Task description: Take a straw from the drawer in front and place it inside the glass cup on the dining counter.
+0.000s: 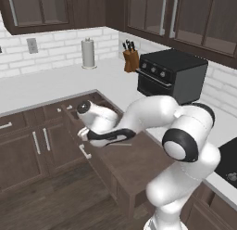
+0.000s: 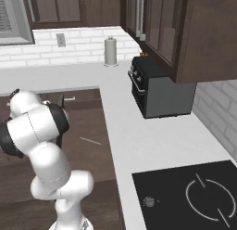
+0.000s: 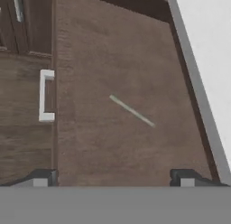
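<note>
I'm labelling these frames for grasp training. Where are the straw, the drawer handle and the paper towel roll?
straw (image 3: 131,110), hand view, mid-length of the stick.
drawer handle (image 3: 44,95), hand view, middle of the bar.
paper towel roll (image 1: 88,53), left base view, side of the roll.

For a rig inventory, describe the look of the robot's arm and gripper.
The arm is made of glossy white rounded segments joined by dark black bands at the joints. No cables or markings are visible. The gripper ends in two small dark grey finger tips, each with a paler grey block at its base.

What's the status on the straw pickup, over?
Gripper open, above the pulled-out drawer. Straw lying flat on drawer floor, untouched. Nothing in the way.
</note>
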You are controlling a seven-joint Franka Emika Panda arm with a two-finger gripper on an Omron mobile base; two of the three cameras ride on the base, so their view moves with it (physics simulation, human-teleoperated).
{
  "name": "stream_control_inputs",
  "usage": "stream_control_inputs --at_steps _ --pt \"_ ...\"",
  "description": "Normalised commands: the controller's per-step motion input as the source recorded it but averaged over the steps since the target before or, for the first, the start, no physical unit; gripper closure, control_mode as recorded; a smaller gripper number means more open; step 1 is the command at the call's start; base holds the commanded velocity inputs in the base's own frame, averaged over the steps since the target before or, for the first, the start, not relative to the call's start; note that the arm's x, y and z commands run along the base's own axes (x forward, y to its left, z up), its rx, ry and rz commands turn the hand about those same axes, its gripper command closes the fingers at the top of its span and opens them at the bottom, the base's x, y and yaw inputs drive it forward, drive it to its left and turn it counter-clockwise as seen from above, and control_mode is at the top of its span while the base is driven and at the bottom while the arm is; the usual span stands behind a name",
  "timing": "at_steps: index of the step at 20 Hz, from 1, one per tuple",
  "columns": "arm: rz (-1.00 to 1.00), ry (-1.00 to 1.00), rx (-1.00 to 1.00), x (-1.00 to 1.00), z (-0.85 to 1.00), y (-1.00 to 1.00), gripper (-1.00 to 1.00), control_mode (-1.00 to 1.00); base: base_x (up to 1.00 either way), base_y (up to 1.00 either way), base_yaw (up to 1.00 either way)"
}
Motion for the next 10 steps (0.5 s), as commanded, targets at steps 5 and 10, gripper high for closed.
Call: stream_control_inputs --at_steps 5,10 --pt "0.0 0.36 0.24 0.45 -0.07 -0.68 -1.0 -1.0 0.0 0.0 0.0" --pt "0.0 0.29 0.08 0.37 -0.48 -0.23 -1.0 -1.0 0.0 0.0 0.0"
